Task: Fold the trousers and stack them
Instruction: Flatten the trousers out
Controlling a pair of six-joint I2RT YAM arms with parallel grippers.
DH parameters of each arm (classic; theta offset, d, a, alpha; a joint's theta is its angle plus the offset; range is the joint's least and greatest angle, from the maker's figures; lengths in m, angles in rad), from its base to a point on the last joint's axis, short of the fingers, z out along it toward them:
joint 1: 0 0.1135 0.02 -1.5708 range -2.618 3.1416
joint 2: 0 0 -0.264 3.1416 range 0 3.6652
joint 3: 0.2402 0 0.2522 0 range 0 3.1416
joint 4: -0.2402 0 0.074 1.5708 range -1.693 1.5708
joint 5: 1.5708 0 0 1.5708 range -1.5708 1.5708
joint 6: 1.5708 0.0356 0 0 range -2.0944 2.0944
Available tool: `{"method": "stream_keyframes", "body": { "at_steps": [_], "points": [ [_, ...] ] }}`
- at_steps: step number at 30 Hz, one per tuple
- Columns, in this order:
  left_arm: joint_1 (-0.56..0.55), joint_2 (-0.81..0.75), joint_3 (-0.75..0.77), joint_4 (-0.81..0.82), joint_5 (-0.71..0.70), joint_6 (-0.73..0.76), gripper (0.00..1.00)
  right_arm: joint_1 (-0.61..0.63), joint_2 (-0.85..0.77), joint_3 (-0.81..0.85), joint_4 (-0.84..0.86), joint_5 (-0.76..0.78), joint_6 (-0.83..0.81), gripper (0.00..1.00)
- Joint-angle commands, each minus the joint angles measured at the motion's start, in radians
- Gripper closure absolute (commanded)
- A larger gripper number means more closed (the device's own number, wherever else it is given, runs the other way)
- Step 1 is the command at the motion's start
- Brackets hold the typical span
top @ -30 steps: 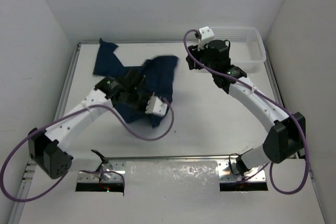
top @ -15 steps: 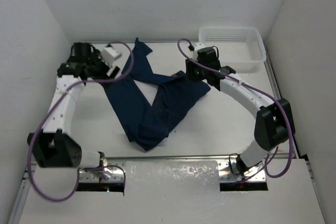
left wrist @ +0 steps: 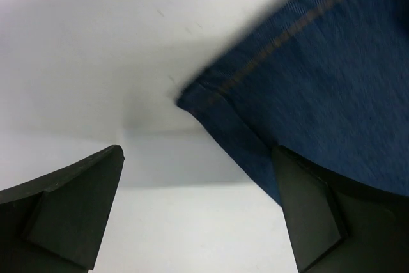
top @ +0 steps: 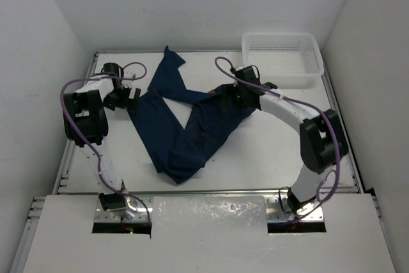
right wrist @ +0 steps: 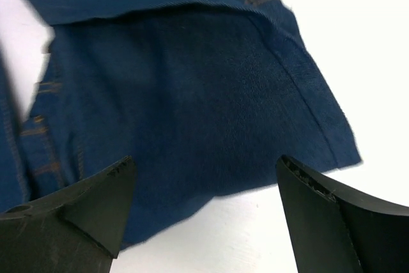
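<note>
– Both claws are gaping wide: the left claw (left wrist: 197, 158) is hanging over a leg hem and the right claw (right wrist: 204, 164) over the waist end, neither pinching any cloth.
– Why are they letting go?
– The trousers (top: 172, 132) are lying in an open V on the bench (top: 268, 151), short of the basket (top: 287, 80). Probably they're being laid flat, ready for folding.
– And a second back?
– They were bunching under the left arm; now both legs are lying stretched out.

Your left gripper (left wrist: 198, 158) is hanging with jaws spread wide, gripping nothing; the jeans' (left wrist: 319, 75) orange-stitched corner is lying on the white table (left wrist: 83, 49), by the right-hand finger.
</note>
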Motion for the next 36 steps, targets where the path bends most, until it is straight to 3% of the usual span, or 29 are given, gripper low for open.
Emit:
{"method": "stream_keyframes", "body": {
  "at_steps": [1,7,17,18,21,22,25,29,36],
  "points": [
    [0.008,0.002,0.041,0.112,-0.045,-0.032,0.01,-0.005,0.119,0.068,-0.063,0.020,0.086,0.14],
    [-0.015,-0.017,-0.095,0.201,0.111,-0.057,0.07,-0.005,0.230,0.122,-0.140,0.040,0.192,0.13],
    [-0.035,-0.004,-0.162,0.192,0.186,-0.049,0.13,-0.010,0.032,0.058,-0.166,0.137,0.235,0.11],
    [-0.040,-0.004,-0.159,0.191,0.205,-0.049,0.16,-0.011,-0.014,0.050,-0.172,0.138,0.250,0.10],
    [-0.061,-0.010,-0.159,0.186,0.245,-0.051,0.39,-0.011,-0.127,-0.033,-0.167,0.170,0.316,0.10],
    [-0.069,-0.011,-0.157,0.178,0.255,-0.051,0.62,-0.014,-0.155,-0.100,-0.158,0.176,0.340,0.10],
    [-0.066,-0.012,-0.148,0.154,0.272,-0.051,0.99,-0.036,-0.212,-0.259,-0.054,0.111,0.460,0.09],
    [-0.049,-0.038,-0.146,0.141,0.265,-0.031,1.00,-0.053,-0.084,-0.295,0.077,-0.102,0.561,0.10],
    [-0.043,-0.144,-0.139,0.123,0.231,-0.014,1.00,-0.063,0.087,-0.223,0.336,-0.092,0.568,0.15]
  ]
}}
